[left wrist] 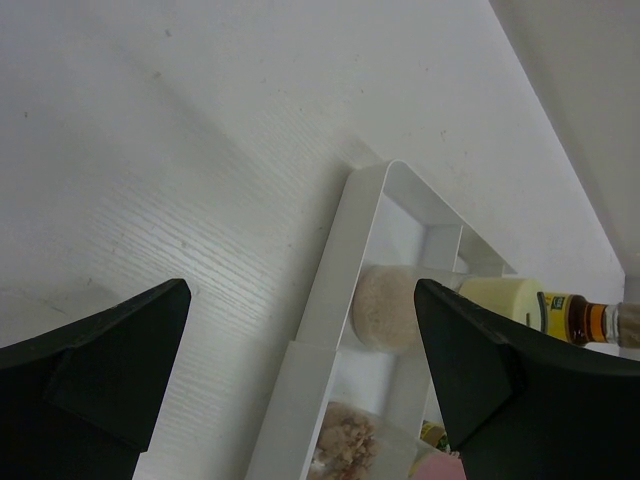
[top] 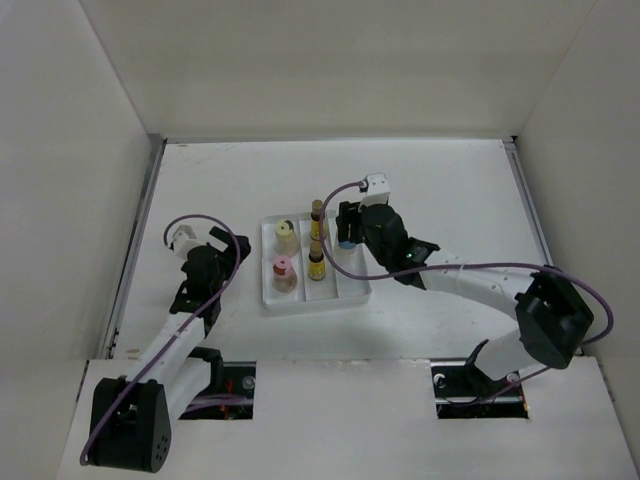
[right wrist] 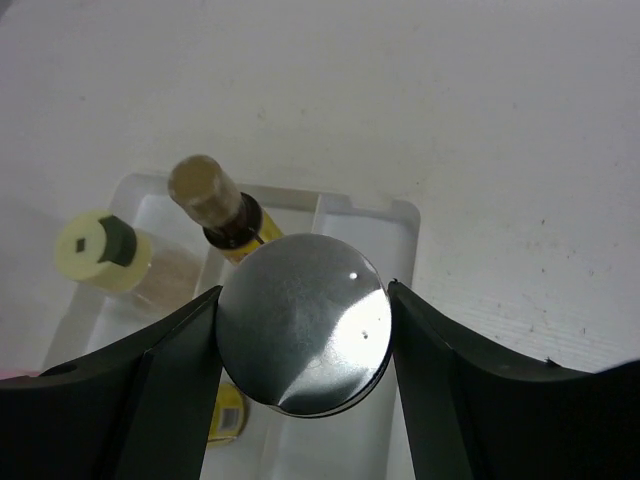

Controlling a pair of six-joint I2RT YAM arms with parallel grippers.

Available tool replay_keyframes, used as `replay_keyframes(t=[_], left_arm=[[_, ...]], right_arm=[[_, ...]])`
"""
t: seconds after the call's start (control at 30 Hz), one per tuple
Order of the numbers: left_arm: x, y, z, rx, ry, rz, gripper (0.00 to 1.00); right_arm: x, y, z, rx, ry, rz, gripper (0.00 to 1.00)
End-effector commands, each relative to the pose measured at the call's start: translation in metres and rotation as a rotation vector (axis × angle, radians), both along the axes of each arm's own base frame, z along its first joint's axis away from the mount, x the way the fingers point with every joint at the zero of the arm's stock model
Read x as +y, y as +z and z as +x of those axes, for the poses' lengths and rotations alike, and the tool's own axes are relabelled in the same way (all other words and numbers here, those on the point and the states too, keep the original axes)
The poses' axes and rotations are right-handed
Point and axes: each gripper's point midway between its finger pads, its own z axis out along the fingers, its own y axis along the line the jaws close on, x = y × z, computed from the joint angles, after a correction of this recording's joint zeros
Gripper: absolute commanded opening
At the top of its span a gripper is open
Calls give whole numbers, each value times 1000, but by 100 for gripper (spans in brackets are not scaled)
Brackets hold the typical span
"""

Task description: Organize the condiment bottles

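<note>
The white three-slot tray lies mid-table. Its left slot holds two squat cream bottles, one with a yellowish top and one with a pink top. Its middle slot holds two slim amber bottles. My right gripper is shut on the silver-capped jar over the far end of the right slot; both fingers press its cap. My left gripper is open and empty, left of the tray. In the left wrist view the gripper faces the tray rim and the yellowish-topped bottle.
White walls close in the table on the left, back and right. The tray's right slot shows bare floor on the near side of the jar. The far amber bottle stands close to the jar's left side. Both arms' purple cables loop above the table.
</note>
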Motion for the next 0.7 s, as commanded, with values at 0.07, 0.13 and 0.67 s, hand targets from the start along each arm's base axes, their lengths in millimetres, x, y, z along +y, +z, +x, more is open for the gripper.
replay_keyframes(t=[0.07, 0.13, 0.67], left_arm=[[4, 11, 2, -40, 11, 7, 100], [4, 10, 2, -35, 11, 14, 100], [1, 11, 4, 5, -5, 35, 100]], right_arm=[[8, 10, 4, -52, -23, 52, 44], [7, -4, 3, -33, -26, 28, 48], [-60, 62, -27, -151, -132, 212, 100]])
